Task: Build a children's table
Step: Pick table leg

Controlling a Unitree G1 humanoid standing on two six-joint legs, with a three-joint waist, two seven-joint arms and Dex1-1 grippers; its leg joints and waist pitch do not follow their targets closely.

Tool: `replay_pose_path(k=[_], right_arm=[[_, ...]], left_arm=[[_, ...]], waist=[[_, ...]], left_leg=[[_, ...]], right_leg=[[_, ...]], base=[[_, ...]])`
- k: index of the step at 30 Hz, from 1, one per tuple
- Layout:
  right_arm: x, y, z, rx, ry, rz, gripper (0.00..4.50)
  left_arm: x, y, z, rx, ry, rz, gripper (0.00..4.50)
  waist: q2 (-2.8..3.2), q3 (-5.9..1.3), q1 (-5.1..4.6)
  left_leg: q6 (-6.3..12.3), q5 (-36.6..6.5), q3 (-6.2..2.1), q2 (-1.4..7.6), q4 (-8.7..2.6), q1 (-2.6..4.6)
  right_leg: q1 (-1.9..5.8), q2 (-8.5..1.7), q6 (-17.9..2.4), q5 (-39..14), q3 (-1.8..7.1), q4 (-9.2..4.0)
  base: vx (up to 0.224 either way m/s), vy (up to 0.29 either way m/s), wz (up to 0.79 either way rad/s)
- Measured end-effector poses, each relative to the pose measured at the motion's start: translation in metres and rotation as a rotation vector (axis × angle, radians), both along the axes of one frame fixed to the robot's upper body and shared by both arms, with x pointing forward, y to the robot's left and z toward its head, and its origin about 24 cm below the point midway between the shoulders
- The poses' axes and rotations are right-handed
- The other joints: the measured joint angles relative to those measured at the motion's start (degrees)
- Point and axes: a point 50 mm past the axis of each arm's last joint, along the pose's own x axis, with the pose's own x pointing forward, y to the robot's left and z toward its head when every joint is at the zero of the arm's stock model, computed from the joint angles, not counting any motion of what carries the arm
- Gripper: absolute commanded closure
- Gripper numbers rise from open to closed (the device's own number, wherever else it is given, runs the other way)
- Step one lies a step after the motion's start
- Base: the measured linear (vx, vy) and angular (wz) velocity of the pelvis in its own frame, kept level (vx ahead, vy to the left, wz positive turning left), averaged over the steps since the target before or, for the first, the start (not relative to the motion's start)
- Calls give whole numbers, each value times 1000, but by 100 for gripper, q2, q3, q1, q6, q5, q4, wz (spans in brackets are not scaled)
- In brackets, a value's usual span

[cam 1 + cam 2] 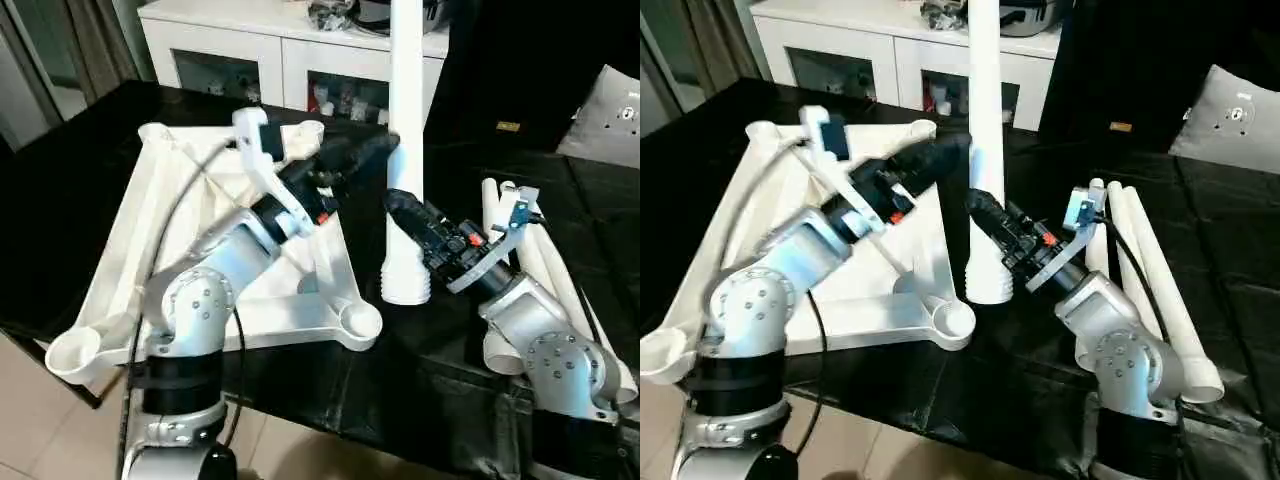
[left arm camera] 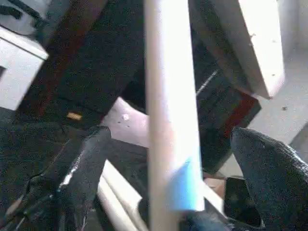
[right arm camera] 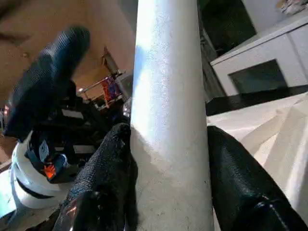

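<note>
Right gripper is clamping an upright white table leg beside the upturned tabletop; left gripper is standing open around it.

upright leg blocks centre, both tools at it | tabletop fills left | spare legs right | free: front table

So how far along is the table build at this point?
Early. The tabletop lies underside up, with no leg seated in its visible sockets. In hand: one leg is held upright beside it above the black surface, the right gripper shut on it, the left gripper open around it. Left: the spare legs lying on the right.
</note>
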Motion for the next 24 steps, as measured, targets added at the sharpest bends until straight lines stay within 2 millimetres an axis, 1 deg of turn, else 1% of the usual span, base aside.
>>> replay_pose_path(k=[7, 8, 12, 13, 16, 17, 18, 19, 21, 22, 23, 24], right_arm=[[-1, 11, 1, 13, -11, 66, 265], [-2, 12, 1, 16, -12, 73, 265], [-3, 18, 0, 8, -11, 94, 265], [-4, 19, 0, 10, -11, 98, 265], [-8, 19, -3, 36, -8, 120, 265], [-9, 20, -3, 42, -6, 132, 265], [-11, 21, -3, 52, -7, 153, 265], [-14, 22, -1, 56, -19, 191, 265], [-18, 24, 3, 63, -38, 238, 265], [-19, 25, 4, 75, -48, 258, 265], [-22, 26, 5, 87, -60, 278, 265], [-24, 26, 5, 94, -68, 292, 265]], left_arm=[[0, -6, -1, -6, 0, -28, 0], [0, -6, -2, -7, 5, -27, 30], [2, -5, -1, -13, -9, -3, 43], [2, -5, 0, -22, -22, 6, 73], [2, -5, 3, -50, -44, 3, 81], [1, -5, 4, -73, -49, -14, 104], [-1, -6, 5, -105, -55, -41, 104], [-3, -5, 6, -139, -63, -78, 119], [-6, -3, 8, -191, -70, -140, 134], [-8, -1, 8, -218, -73, -177, 134], [-10, 1, 8, -245, -83, -218, 157], [-12, 3, 8, -258, -91, -250, 157]], waist=[[-5, 4, 28], [-5, 4, 29], [-3, 3, 44], [-3, 3, 51], [-4, 3, 73], [-3, 3, 80], [-2, 3, 87], [-1, 2, 90], [-1, 2, 96], [1, 1, 102], [1, 1, 115], [1, 1, 128]], left_leg=[[2, -1, -2, 0, 0, -7], [2, -1, -2, 0, 0, -8], [1, -1, -4, 0, 0, -9], [1, -1, -4, 0, -1, -10], [3, -2, -4, 0, 0, -13], [4, -2, -4, 0, 0, -14], [5, -3, -3, 0, 0, -14], [6, -4, -3, 0, -1, -14], [5, -4, -3, 1, -1, -13], [5, -4, -3, 1, -1, -13], [5, -4, -3, 2, -1, -13], [5, -4, -4, 2, -1, -13]], right_leg=[[0, -1, 1, 1, -3, -7], [-1, -1, 1, 1, -3, -8], [0, -1, 1, 1, -5, -9], [0, -1, 1, 1, -5, -11], [0, -1, 2, 2, -4, -15], [0, -1, 1, 2, -4, -16], [-1, -1, 1, 2, -4, -17], [-1, -1, 1, 2, -4, -17], [-1, -1, 1, 2, -6, -16], [-1, 0, 1, 2, -7, -16], [-1, -1, 1, 2, -7, -16], [-1, 0, 1, 2, -7, -16]], base=[[0, 0, 0], [0, 0, 0], [0, 0, 0], [0, 0, 0], [0, 0, 0], [0, 0, 0], [0, 0, 0], [0, 0, 0], [0, 0, 0], [0, 0, 0], [0, 0, 0], [0, 0, 0]])
